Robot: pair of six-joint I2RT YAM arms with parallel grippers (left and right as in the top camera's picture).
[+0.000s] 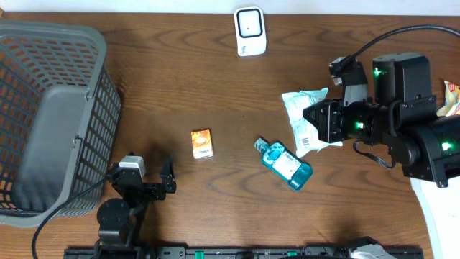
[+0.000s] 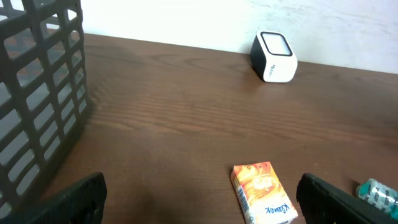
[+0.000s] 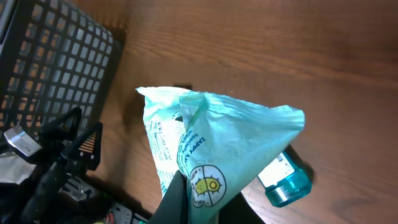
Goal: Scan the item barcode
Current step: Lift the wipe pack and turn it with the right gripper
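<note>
My right gripper point(image 1: 318, 122) is shut on a pale green wipes packet point(image 1: 304, 115), held above the table right of centre; a barcode shows on its lower end in the overhead view. In the right wrist view the packet point(image 3: 217, 143) fills the middle, with the gripper point(image 3: 199, 202) pinching its lower edge. The white scanner point(image 1: 250, 31) stands at the table's far edge, also seen as the scanner point(image 2: 274, 56) in the left wrist view. My left gripper point(image 1: 147, 174) rests open at the front left, nothing between its fingers point(image 2: 81, 196).
An orange tissue pack point(image 1: 202, 143) lies mid-table, just ahead of the left gripper point(image 2: 202, 199). A blue mouthwash bottle point(image 1: 285, 162) lies on its side below the packet. A grey mesh basket point(image 1: 50, 115) fills the left side. A snack bag point(image 1: 451, 97) sits at the right edge.
</note>
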